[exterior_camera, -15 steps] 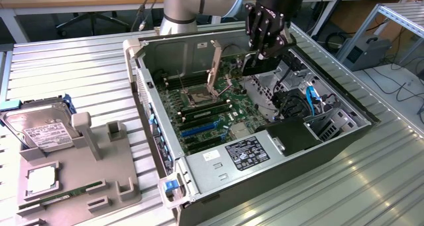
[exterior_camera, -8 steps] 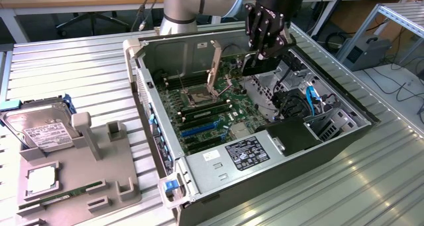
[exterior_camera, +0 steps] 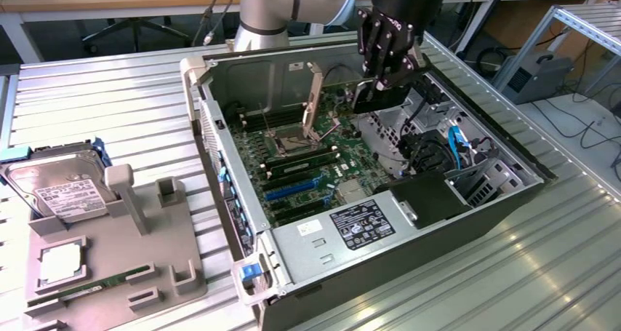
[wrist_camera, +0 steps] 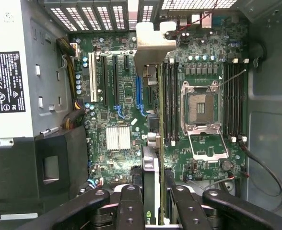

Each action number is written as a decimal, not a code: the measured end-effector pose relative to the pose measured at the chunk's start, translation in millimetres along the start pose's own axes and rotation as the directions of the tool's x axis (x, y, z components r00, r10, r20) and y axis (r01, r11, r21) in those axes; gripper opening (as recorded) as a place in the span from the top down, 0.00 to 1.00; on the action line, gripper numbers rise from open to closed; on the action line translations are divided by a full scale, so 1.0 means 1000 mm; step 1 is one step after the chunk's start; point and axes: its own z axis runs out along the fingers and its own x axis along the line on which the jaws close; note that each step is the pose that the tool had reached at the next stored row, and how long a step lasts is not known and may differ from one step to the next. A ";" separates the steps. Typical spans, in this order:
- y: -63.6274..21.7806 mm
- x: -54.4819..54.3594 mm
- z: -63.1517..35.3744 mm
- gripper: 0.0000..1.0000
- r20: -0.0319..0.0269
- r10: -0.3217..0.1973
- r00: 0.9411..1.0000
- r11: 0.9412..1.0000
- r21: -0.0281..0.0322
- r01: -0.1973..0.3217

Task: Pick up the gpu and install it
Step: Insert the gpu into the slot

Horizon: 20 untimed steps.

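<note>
The gpu (exterior_camera: 377,100) (wrist_camera: 151,172) hangs on edge above the motherboard (exterior_camera: 325,167) (wrist_camera: 122,96) inside the open computer case (exterior_camera: 321,254) (wrist_camera: 270,96). It is up near the case's rim on the exterior view's right, and its pale metal bracket (wrist_camera: 153,43) points toward the case's vented wall. The gripper (exterior_camera: 388,80) (wrist_camera: 153,191) is clamped on the card's upper edge, one black finger on each flat face. The arm (exterior_camera: 267,11) rises behind the case and bends over it, its wrist pointing straight down into the case.
</note>
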 end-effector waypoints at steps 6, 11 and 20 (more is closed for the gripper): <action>0.0004 0.000 0.0015 0.73 0.000 0.000 1.000 1.000 0.000 0.000; 0.0017 0.000 0.0046 0.73 0.000 0.000 1.000 1.000 0.000 0.000; 0.0018 0.000 0.0051 0.73 0.000 0.000 1.000 1.000 0.000 0.000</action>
